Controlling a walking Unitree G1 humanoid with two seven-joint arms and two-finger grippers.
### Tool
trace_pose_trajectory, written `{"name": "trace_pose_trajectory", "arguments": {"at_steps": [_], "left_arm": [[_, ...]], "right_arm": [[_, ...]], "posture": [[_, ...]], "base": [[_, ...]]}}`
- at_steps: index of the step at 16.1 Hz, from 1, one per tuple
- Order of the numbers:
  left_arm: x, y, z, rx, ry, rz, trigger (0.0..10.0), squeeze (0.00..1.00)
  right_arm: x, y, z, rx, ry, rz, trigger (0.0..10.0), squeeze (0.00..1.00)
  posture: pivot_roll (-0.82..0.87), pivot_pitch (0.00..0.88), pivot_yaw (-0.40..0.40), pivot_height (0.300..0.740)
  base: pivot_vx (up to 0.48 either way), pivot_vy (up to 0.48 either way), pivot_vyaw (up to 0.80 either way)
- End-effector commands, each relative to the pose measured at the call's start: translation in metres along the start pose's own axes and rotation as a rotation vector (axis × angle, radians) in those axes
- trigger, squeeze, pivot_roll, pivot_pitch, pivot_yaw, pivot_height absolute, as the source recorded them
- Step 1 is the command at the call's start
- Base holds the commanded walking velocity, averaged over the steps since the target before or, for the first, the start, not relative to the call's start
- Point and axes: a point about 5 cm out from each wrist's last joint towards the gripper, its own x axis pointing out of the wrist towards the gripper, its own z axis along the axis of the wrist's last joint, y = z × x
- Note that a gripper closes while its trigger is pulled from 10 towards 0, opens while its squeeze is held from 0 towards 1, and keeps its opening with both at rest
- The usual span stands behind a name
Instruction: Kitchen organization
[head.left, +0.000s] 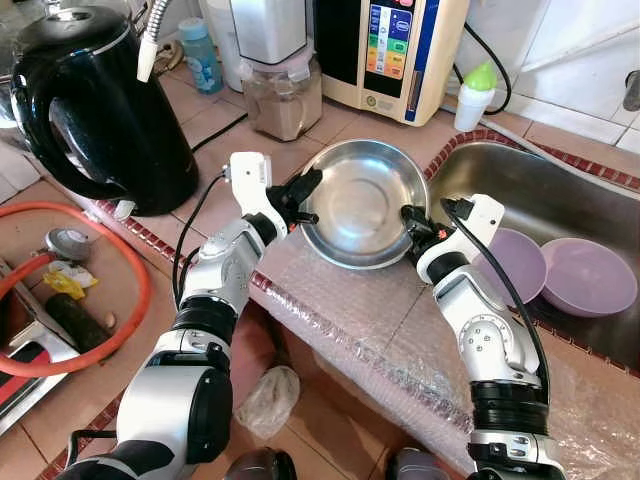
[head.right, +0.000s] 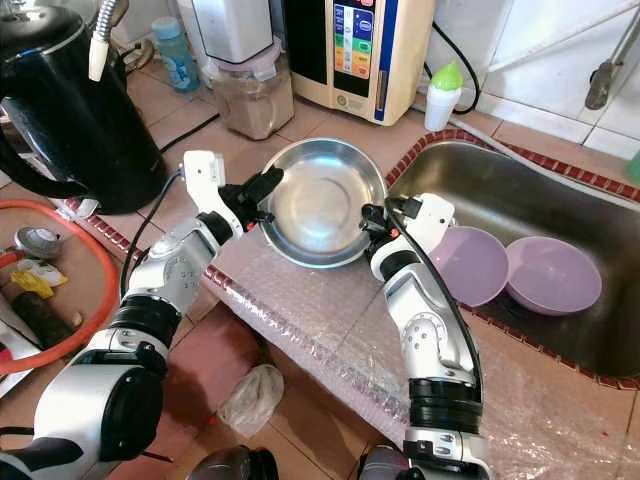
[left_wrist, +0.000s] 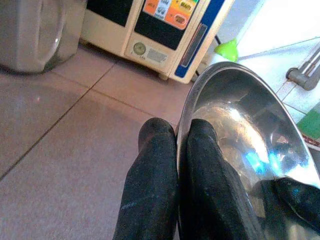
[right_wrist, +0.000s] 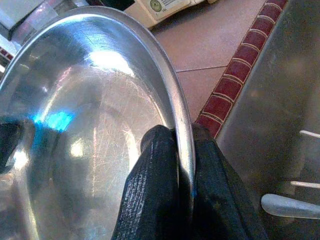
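While both arms reach forward, a steel bowl (head.left: 362, 203) is pinched at its rim from two sides.
The left gripper (head.left: 305, 200) clamps the bowl's left edge, one finger (left_wrist: 150, 185) outside the rim and one inside, pressed together on the metal; the right gripper (head.left: 412, 222) does the same on the right edge, its fingers (right_wrist: 150, 190) closed over the rim. The bowl sits tilted over the tiled table (head.left: 225, 125), just left of the sink (head.left: 560, 200), where two purple bowls (head.left: 585, 275) lie. A black kettle (head.left: 95, 110) stands far left, a water machine (head.left: 395, 50) at the far side, and bubble wrap (head.left: 380, 330) covers the near edge.
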Motion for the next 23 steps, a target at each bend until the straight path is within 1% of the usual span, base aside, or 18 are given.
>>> {"name": "trace_pose_trajectory", "arguments": {"at_steps": [1,2,4,5,6,7,8,10,11,13,14,15,16,17,18,19,20,23], "left_arm": [[0.005,-0.014,0.023,0.063,-0.099,-0.11,4.7,1.0],[0.005,-0.014,0.023,0.07,-0.097,-0.107,4.6,1.0],[0.005,-0.012,0.022,0.083,-0.08,-0.09,9.9,1.0],[0.005,-0.012,0.023,0.088,-0.077,-0.081,10.0,1.0],[0.006,-0.015,0.02,0.084,-0.036,-0.095,10.0,1.0],[0.003,-0.025,0.015,0.11,0.019,-0.167,10.0,1.0],[0.001,-0.031,0.013,0.123,0.026,-0.21,10.0,1.0],[-0.011,-0.047,0.002,0.167,0.062,-0.304,10.0,1.0],[-0.018,-0.054,-0.006,0.17,0.085,-0.336,10.0,1.0],[-0.026,-0.062,-0.017,0.19,0.128,-0.367,10.0,1.0],[-0.033,-0.064,-0.025,0.219,0.169,-0.381,10.0,1.0],[-0.038,-0.066,-0.03,0.225,0.197,-0.388,10.0,1.0],[-0.043,-0.068,-0.036,0.243,0.236,-0.409,10.0,1.0],[-0.045,-0.07,-0.039,0.25,0.249,-0.412,10.0,1.0],[-0.045,-0.07,-0.039,0.251,0.25,-0.407,10.0,1.0],[-0.046,-0.07,-0.039,0.252,0.254,-0.404,10.0,1.0],[-0.047,-0.07,-0.04,0.252,0.259,-0.402,10.0,1.0],[-0.05,-0.073,-0.043,0.255,0.277,-0.405,10.0,1.0]], "right_arm": [[-0.005,-0.031,-0.005,0.013,0.036,-0.187,0.0,0.0],[-0.004,-0.031,-0.006,0.016,0.037,-0.188,0.0,0.0],[-0.002,-0.031,-0.005,0.031,0.032,-0.195,0.0,0.0],[-0.001,-0.031,-0.005,0.034,0.029,-0.197,0.0,0.0],[0.001,-0.033,0.003,0.042,-0.019,-0.226,0.0,0.0],[0.001,-0.038,0.014,0.068,-0.096,-0.267,0.0,0.0],[0.001,-0.04,0.016,0.073,-0.109,-0.281,0.0,0.0],[-0.004,-0.05,0.027,0.041,-0.199,-0.367,0.0,0.0],[-0.007,-0.058,0.035,0.013,-0.251,-0.439,0.0,0.0],[-0.011,-0.07,0.046,-0.04,-0.309,-0.556,0.0,0.0],[-0.012,-0.078,0.051,-0.092,-0.312,-0.637,0.0,0.0],[-0.012,-0.084,0.053,-0.139,-0.314,-0.702,0.0,0.0],[-0.014,-0.093,0.051,-0.223,-0.276,-0.782,0.0,0.0],[-0.015,-0.099,0.046,-0.257,-0.236,-0.816,2.9,0.0],[-0.015,-0.101,0.042,-0.257,-0.213,-0.827,5.7,0.0],[-0.017,-0.104,0.039,-0.27,-0.199,-0.832,10.0,0.41],[-0.018,-0.105,0.035,-0.262,-0.193,-0.837,10.0,1.0],[-0.018,-0.106,0.032,-0.266,-0.197,-0.835,10.0,1.0]], "posture": [[-0.16,0.036,0.091,0.74],[-0.16,0.037,0.089,0.74],[-0.16,0.038,0.089,0.74],[-0.16,0.035,0.09,0.74],[-0.16,0.034,0.092,0.74],[-0.15,0.034,0.093,0.74],[-0.15,0.034,0.093,0.74],[-0.15,0.037,0.094,0.74],[-0.15,0.042,0.094,0.74],[-0.14,0.045,0.092,0.74],[-0.14,0.045,0.092,0.74],[-0.14,0.044,0.091,0.74],[-0.14,0.041,0.09,0.74],[-0.14,0.039,0.088,0.74],[-0.14,0.039,0.088,0.74],[-0.14,0.036,0.084,0.74],[-0.14,0.035,0.083,0.74],[-0.14,0.028,0.084,0.74]], "base": [[0.0,0.0,0.0],[0.0,0.0,0.0],[0.0,0.0,0.0],[0.0,0.0,0.0],[0.0,0.0,0.0],[0.0,0.0,0.0],[0.0,0.0,0.0],[0.0,0.0,0.0],[0.0,0.0,0.0],[0.0,0.0,0.0],[0.0,0.0,0.0],[0.0,0.0,0.0],[0.0,0.0,0.0],[0.0,0.0,0.0],[0.0,0.0,0.0],[0.0,0.0,0.0],[0.0,0.0,0.0],[0.0,0.0,0.0]]}}
